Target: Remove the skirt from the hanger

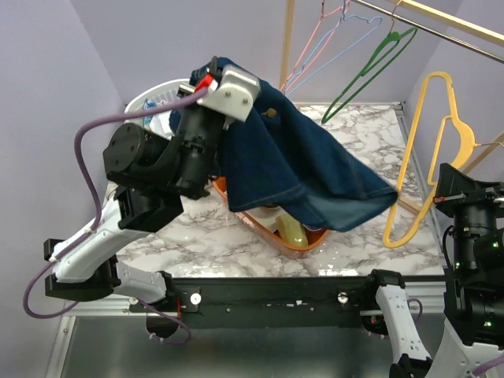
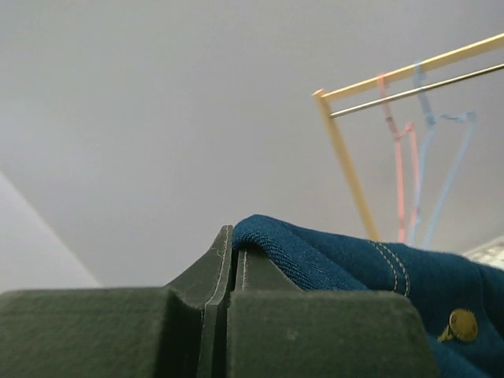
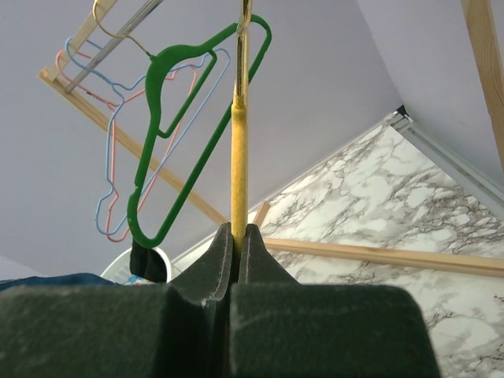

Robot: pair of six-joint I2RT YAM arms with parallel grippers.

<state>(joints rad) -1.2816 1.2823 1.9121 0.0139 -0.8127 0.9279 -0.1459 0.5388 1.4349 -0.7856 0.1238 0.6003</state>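
The dark blue denim skirt (image 1: 299, 157) hangs from my left gripper (image 1: 214, 64), which is raised high at the back left and shut on the skirt's top edge. The skirt's lower end droops to the right over an orange tray. In the left wrist view the skirt's hem (image 2: 346, 260) is pinched between the closed jaws of the left gripper (image 2: 234, 236). The yellow hanger (image 1: 429, 157) hangs bare at the right, apart from the skirt. My right gripper (image 1: 442, 189) is shut on its side bar. In the right wrist view the yellow hanger (image 3: 239, 142) rises out of the right gripper (image 3: 238, 230).
An orange tray (image 1: 272, 232) with items sits under the skirt on the marble table (image 1: 362, 126). A white basket (image 1: 153, 98) stands back left. A green hanger (image 1: 370, 67) and pink and blue wire hangers (image 1: 315, 55) hang on the rail (image 1: 441, 20).
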